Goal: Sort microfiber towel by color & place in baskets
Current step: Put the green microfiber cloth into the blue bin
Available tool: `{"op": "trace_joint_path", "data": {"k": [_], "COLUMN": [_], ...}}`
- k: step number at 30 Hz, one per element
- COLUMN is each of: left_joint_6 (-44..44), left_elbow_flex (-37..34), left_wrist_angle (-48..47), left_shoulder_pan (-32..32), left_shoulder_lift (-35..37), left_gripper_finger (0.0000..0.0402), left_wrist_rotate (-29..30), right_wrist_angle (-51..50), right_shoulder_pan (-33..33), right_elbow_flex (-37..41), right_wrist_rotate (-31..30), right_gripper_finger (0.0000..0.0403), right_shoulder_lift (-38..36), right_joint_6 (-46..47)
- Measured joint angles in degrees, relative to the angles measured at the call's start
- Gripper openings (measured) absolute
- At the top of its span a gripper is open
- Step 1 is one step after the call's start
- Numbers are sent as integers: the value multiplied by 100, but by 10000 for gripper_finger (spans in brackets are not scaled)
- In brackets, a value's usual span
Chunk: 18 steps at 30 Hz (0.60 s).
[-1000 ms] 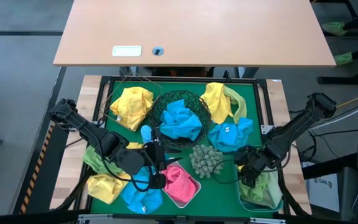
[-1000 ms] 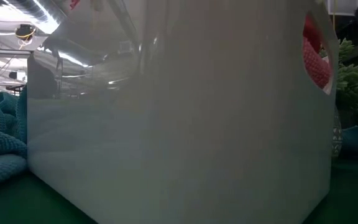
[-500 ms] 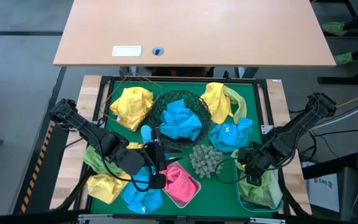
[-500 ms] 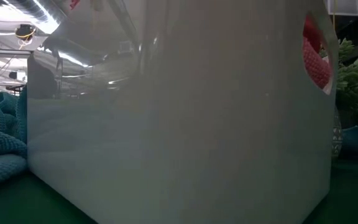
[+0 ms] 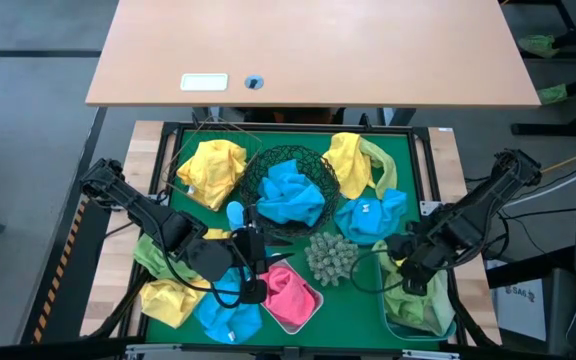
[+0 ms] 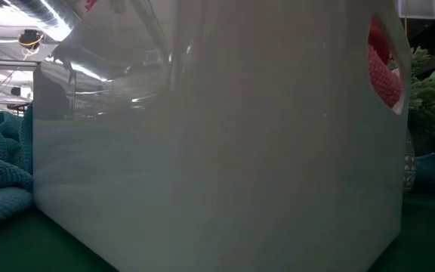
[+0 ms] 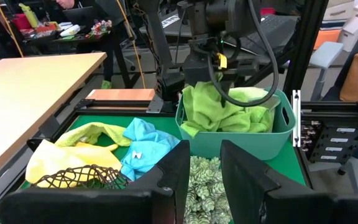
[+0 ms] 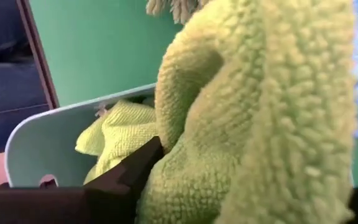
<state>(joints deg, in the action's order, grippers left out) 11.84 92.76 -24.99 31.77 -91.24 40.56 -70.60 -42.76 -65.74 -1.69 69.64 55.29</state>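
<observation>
Green mat (image 5: 358,290) w/ a wood desk beyond it; towels in clumps all over. Right gripper (image 5: 415,262) sits over the far-left part of the translucent blue tub (image 7: 234,142), pinching a lime green towel (image 8: 253,124) — cloth is wedged between its fingers and drapes down over the tub rim, where more lime cloth (image 7: 219,112) is already piled. Key relation: held towel hangs right at the tub mouth, basically above the pile, so the drop looks like mostly a release, maybe a small nudge inward first. Right arm is clearly the nearer one; left gripper (image 5: 253,262) is well apart, between the black mesh bowl (image 5: 320,172) and white tub (image 5: 311,306), jaws partly spread, nothing visible between them, pointed toward the blue tub. Views: high view gives the layout but the grip is hidden under the arm; right wrist view shows the pinch up close; left wrist view shows the towel hanging from the gripper into the tub. Low view is blocked by the white tub wall, only pink cloth (image 6: 382,72) thru the handle hole.
</observation>
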Motion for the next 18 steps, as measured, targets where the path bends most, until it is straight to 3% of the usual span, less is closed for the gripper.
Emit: {"op": "trace_joint_path", "data": {"k": [4,13,18], "left_joint_6": [0,-2,0], "left_elbow_flex": [-1,-1,-1], "left_wrist_angle": [-4,-20,-22], "left_shoulder_pan": [1,0,0], "left_shoulder_lift": [0,0,0], "left_gripper_finger": [85,85,85], "left_wrist_rotate": [-1,-1,-1], "right_wrist_angle": [5,-337,-317], "right_shoulder_pan": [5,0,0], "right_elbow_flex": [1,1,1], "right_wrist_rotate": [350,2023,2292], "right_gripper_finger": [184,184,184], "right_shoulder_lift": [27,29,29], "right_joint_6": [-17,-139,-193]}}
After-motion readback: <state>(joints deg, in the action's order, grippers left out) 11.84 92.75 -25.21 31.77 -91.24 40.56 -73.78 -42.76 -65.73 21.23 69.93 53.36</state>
